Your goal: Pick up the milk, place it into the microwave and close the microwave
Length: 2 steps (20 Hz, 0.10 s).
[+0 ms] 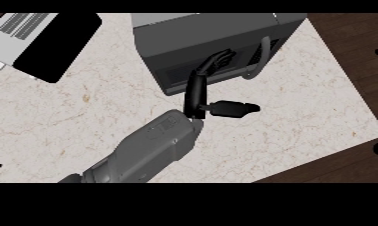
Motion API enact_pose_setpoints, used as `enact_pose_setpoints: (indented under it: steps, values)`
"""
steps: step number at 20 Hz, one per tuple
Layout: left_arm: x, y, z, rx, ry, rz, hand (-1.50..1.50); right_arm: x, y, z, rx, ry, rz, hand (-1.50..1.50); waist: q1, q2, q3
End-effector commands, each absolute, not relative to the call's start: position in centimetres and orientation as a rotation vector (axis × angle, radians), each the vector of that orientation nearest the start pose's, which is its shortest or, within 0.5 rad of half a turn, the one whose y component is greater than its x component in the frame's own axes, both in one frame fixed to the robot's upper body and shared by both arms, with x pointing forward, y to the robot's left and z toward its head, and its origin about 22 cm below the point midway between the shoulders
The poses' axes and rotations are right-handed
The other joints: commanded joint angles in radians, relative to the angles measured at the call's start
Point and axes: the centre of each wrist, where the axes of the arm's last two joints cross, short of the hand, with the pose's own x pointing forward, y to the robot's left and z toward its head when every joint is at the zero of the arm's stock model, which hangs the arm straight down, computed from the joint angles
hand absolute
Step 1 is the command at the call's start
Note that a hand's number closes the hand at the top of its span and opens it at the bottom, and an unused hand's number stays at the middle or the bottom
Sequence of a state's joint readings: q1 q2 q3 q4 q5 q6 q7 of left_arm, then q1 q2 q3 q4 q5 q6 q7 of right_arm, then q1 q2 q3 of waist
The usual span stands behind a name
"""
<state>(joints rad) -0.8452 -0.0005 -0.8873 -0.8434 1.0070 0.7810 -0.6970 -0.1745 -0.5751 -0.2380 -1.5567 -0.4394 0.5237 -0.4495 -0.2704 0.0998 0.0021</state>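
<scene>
A black panel (57, 45) lies at 10 o'clock on the pale marble desk (66, 115), beside a grey ribbed surface (22, 24) at the far left edge. One grey forearm (148, 152) enters from the lower left; which arm it is cannot be told. Its hand (198, 87) is open, fingers straight and touching the door of the microwave (214, 45) at 12 o'clock, thumb out toward 3 o'clock. The door appears closed. The curved handle (258, 60) sits right of the fingers. The milk is not visible.
</scene>
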Motion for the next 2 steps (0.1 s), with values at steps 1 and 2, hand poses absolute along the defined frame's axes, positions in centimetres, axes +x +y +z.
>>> enact_pose_setpoints:
  steps: [1,2]
  values:
    - [34.60,1.01,3.07,-0.043,-1.841,0.073,-1.50,27.57,-39.65,13.24,0.289,-2.201,0.404,-1.50,-0.009,0.007,-0.002]
    - [34.41,0.98,2.81,-0.047,-1.853,0.055,-1.50,27.91,-39.19,13.30,0.319,-2.206,0.410,-1.50,-0.005,0.012,-0.002]
